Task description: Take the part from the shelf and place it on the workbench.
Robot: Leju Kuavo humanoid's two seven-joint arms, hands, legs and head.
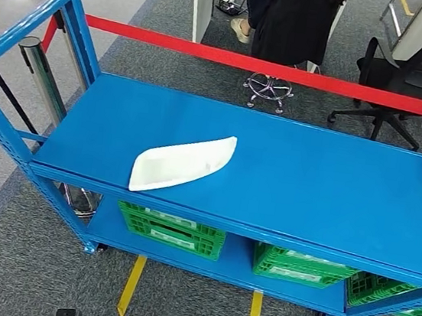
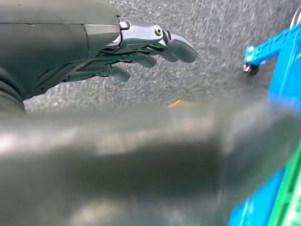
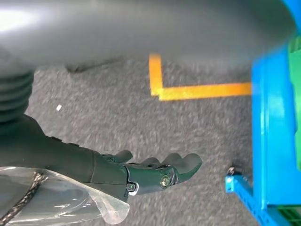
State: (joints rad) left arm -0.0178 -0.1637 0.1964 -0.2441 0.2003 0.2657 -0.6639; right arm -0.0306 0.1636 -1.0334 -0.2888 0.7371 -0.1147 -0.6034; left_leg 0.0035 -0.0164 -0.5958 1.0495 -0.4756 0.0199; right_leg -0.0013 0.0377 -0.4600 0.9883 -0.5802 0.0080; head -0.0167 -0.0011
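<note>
the blue shelf (image 1: 312, 170) spans the head view from left to right edge. the white part (image 1: 182, 162) lies flat on its top deck, left of centre and near the front edge, probably set there for an easy reach. green crates (image 1: 172, 230) sit on the lower deck. left hand (image 2: 142, 47) and right hand (image 3: 156, 172) hang over grey carpet (image 1: 21, 258), fingers loosely extended, holding nothing. yellow floor tape (image 1: 132, 287) lower centre, red barrier (image 1: 266, 66) across the top, a seated person (image 1: 295, 22) beyond.
</note>
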